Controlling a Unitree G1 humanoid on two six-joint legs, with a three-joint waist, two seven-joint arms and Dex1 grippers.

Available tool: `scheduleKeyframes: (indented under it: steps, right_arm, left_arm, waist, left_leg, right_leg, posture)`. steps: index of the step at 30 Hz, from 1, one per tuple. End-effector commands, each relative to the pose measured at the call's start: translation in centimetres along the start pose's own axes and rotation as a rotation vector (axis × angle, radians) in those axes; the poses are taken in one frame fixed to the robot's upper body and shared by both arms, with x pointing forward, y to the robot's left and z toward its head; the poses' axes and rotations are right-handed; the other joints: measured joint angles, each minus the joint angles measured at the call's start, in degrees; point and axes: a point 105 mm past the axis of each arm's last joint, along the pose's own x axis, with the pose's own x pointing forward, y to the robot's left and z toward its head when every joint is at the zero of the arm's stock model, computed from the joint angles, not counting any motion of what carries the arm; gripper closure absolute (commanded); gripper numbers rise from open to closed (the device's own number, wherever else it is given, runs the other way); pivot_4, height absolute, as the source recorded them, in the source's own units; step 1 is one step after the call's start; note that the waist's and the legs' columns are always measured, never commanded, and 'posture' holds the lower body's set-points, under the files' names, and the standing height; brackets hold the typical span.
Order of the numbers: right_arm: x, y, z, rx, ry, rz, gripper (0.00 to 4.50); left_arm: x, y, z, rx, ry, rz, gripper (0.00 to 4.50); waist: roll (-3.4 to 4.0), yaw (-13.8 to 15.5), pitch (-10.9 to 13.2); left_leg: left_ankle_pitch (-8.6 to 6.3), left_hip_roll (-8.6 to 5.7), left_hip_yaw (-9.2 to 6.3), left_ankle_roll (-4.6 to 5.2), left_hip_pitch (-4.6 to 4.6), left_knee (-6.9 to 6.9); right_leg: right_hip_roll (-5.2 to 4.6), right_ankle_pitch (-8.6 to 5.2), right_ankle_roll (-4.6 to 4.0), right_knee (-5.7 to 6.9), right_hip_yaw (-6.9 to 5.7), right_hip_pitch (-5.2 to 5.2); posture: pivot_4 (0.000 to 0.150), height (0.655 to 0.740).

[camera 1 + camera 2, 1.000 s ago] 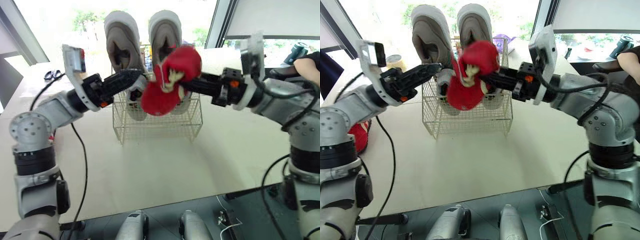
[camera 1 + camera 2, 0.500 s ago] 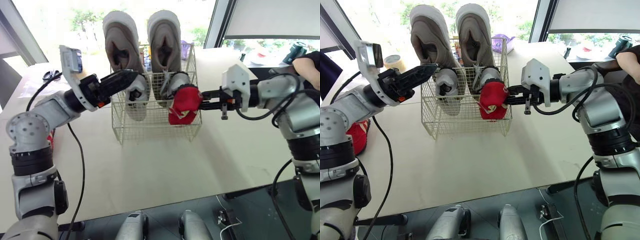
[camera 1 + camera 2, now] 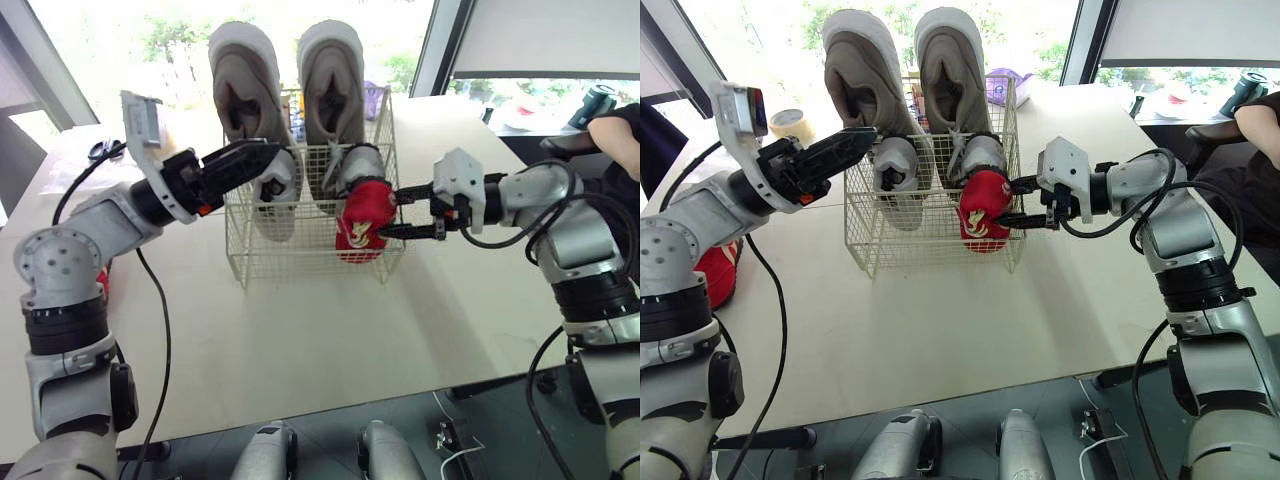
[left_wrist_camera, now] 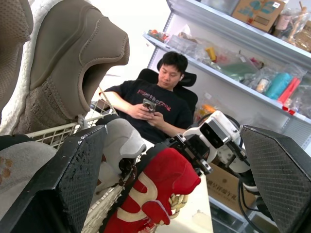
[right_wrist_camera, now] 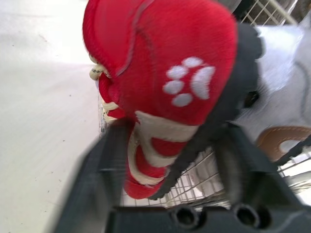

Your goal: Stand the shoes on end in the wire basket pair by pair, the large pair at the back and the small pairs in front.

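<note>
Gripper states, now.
Left gripper: open, empty.
Right gripper: open, fingers either side of the red shoe.

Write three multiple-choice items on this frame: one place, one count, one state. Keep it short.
1. Where is the red paw-print shoe next to the right hand?
A. At the front right corner of the wire basket
B. Outside the basket, to its left
C. On top of the large sneakers

2. How many large taupe sneakers are at the back of the basket?
A. One
B. Two
C. Four

3. How are those sneakers posed?
A. Lying flat
B. Standing on end
C. Tipped out over the rim

Answers:
1 A, the shoe sits at that corner, right beside the right hand.
2 B, two stand side by side.
3 B, both rise upright well above the basket's rim.
</note>
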Motion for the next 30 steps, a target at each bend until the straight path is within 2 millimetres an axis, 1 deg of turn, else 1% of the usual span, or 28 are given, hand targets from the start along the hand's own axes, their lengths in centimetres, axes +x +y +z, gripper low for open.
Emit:
scheduleKeyframes:
  steps: [1, 4, 6, 9, 12, 15, 18, 19, 20, 21, 22, 23, 25, 26, 27, 28, 30]
  right_arm:
    - [-1.1, -0.4, 1.4, -0.088, 0.006, -0.059, 0.05]
    - [-2.2, -0.2, 2.3, -0.125, 0.025, -0.079, 0.05]
    - [-3.5, -0.2, 3.2, -0.157, 0.046, -0.105, 0.05]
    - [-4.9, -0.1, 4.2, -0.179, 0.065, -0.131, 0.05]
    - [-6.2, 0.1, 5.1, -0.194, 0.080, -0.156, 0.05]
    - [-6.9, -0.1, 6.2, -0.216, 0.079, -0.180, 0.05]
    - [-6.8, -0.9, 9.7, -0.263, -0.037, -0.197, 0.05]
    - [-6.6, -0.9, 10.6, -0.275, -0.071, -0.185, 0.05]
    - [-6.1, -0.8, 11.5, -0.289, -0.107, -0.157, 0.05]
    - [-5.7, -0.6, 12.0, -0.297, -0.129, -0.137, 0.05]
    - [-5.2, -0.3, 12.5, -0.307, -0.154, -0.106, 0.05]
    - [-4.7, -0.1, 13.0, -0.320, -0.175, -0.076, 0.05]
    - [-3.8, 0.3, 13.5, -0.336, -0.209, -0.029, 0.05]
    - [-3.5, 0.4, 13.7, -0.341, -0.218, -0.014, 0.05]
    - [-3.1, 0.4, 13.7, -0.347, -0.226, 0.002, 0.05]
    - [-2.9, 0.4, 13.8, -0.353, -0.231, 0.011, 0.05]
    - [-2.5, 0.4, 13.9, -0.359, -0.242, 0.029, 0.05]
  left_arm:
    - [0.0, -0.5, 0.5, 0.039, -0.013, -0.010, 0.00]
    - [-0.2, -0.5, 0.5, 0.045, -0.007, -0.004, 0.00]
    - [-0.6, -0.4, 0.7, 0.056, -0.001, 0.012, 0.00]
    - [-1.2, -0.3, 0.9, 0.069, 0.005, 0.039, 0.00]
    - [-2.3, 0.0, 1.1, 0.097, 0.022, 0.096, 0.00]
    - [-3.8, 0.4, 2.0, 0.136, 0.032, 0.174, 0.00]
    - [-7.0, 2.0, 4.4, 0.266, 0.046, 0.386, 0.00]
    - [-7.9, 2.6, 5.2, 0.295, 0.043, 0.459, 0.00]
    - [-9.1, 3.8, 6.0, 0.332, 0.040, 0.570, 0.00]
    - [-9.9, 4.5, 6.5, 0.355, 0.039, 0.642, 0.00]
    - [-11.2, 5.6, 7.0, 0.372, 0.048, 0.745, 0.00]
    - [-12.8, 6.7, 7.7, 0.393, 0.049, 0.863, 0.00]
    - [-16.0, 8.3, 8.8, 0.376, 0.025, 1.077, 0.00]
    - [-17.4, 8.9, 9.0, 0.347, 0.032, 1.167, 0.00]
    - [-19.3, 9.5, 9.1, 0.350, 0.069, 1.283, 0.00]
    - [-20.5, 9.8, 9.2, 0.369, 0.091, 1.349, 0.00]
    - [-22.9, 10.1, 9.0, 0.327, 0.133, 1.448, 0.00]
  waist:
    - [0.00, 0.0, 0.0]
    - [0.01, 0.1, 0.0]
    - [0.01, 0.1, 0.0]
    - [0.01, 0.0, 0.0]
    - [0.01, 0.0, 0.0]
    - [0.01, 0.0, 0.0]
    - [0.14, -0.5, 0.1]
    - [0.20, -0.5, 0.1]
    - [0.20, -0.4, 0.1]
    - [0.20, -0.3, 0.1]
    - [0.19, -0.2, 0.1]
    - [0.18, 0.0, 0.1]
    - [0.14, 0.2, 0.1]
    - [0.12, 0.1, 0.1]
    - [0.07, 0.0, 0.1]
    - [0.06, 0.0, 0.2]
    - [0.06, -0.1, 0.2]
  left_leg:
    - [0.00, 0.00, 0.00, 0.00, 0.00, 0.01]
    - [0.01, 0.00, 0.00, -0.01, 0.00, 0.00]
    - [0.01, -0.01, 0.00, -0.01, 0.00, 0.00]
    - [0.00, -0.01, -0.01, -0.01, 0.00, -0.02]
    - [0.00, 0.00, -0.01, -0.01, 0.00, -0.03]
    - [0.00, 0.01, -0.01, 0.00, 0.01, -0.05]
    - [0.00, 0.04, 0.02, 0.00, 0.01, -0.08]
    - [0.00, 0.03, 0.05, 0.00, 0.01, -0.11]
    - [0.00, 0.04, 0.05, 0.00, 0.02, -0.16]
    - [0.00, 0.04, 0.03, 0.00, 0.04, -0.21]
    - [0.00, 0.05, 0.02, -0.01, 0.05, -0.23]
    - [0.00, 0.05, 0.02, -0.01, 0.05, -0.23]
    - [-0.01, 0.02, 0.02, 0.01, 0.04, -0.19]
    - [-0.02, 0.00, 0.02, 0.03, 0.03, -0.17]
    - [-0.03, -0.01, 0.02, 0.06, 0.02, -0.14]
    - [-0.04, -0.02, 0.01, 0.07, 0.01, -0.12]
    - [-0.02, -0.03, 0.02, 0.03, -0.01, -0.14]
  right_leg:
    - [0.00, 0.00, 0.00, 0.00, 0.00, 0.00]
    - [0.00, 0.00, 0.00, 0.01, 0.00, 0.00]
    - [-0.01, 0.00, 0.00, 0.00, 0.00, 0.00]
    - [-0.01, 0.00, 0.00, -0.02, 0.00, 0.00]
    - [-0.01, 0.00, 0.00, -0.01, 0.01, 0.00]
    - [-0.02, 0.00, 0.00, -0.01, 0.03, 0.00]
    - [-0.02, 0.00, -0.01, -0.02, 0.05, -0.05]
    - [-0.01, 0.00, -0.01, 0.00, 0.08, -0.09]
    - [0.01, 0.00, -0.01, 0.00, 0.09, -0.11]
    - [0.02, -0.01, -0.02, -0.01, 0.06, -0.11]
    - [0.03, -0.01, -0.02, -0.03, 0.05, -0.10]
    - [0.02, -0.01, -0.02, -0.04, 0.04, -0.08]
    - [0.00, 0.00, -0.01, -0.06, 0.02, -0.03]
    - [-0.01, 0.00, -0.01, -0.05, 0.02, -0.02]
    - [-0.02, 0.00, 0.00, -0.04, 0.01, -0.03]
    - [-0.01, 0.00, 0.00, 0.00, 0.01, -0.05]
    - [-0.01, 0.00, 0.00, 0.01, 0.01, -0.10]
  posture:
    - [0.150, 0.7400]
    - [0.150, 0.7400]
    - [0.150, 0.7400]
    - [0.150, 0.7400]
    - [0.150, 0.7400]
    - [0.150, 0.7400]
    - [0.150, 0.7400]
    - [0.150, 0.7400]
    - [0.150, 0.7400]
    - [0.150, 0.7400]
    - [0.150, 0.7400]
    - [0.150, 0.7400]
    - [0.150, 0.7400]
    - [0.150, 0.7400]
    - [0.150, 0.7400]
    - [0.150, 0.7400]
    - [0.150, 0.7400]
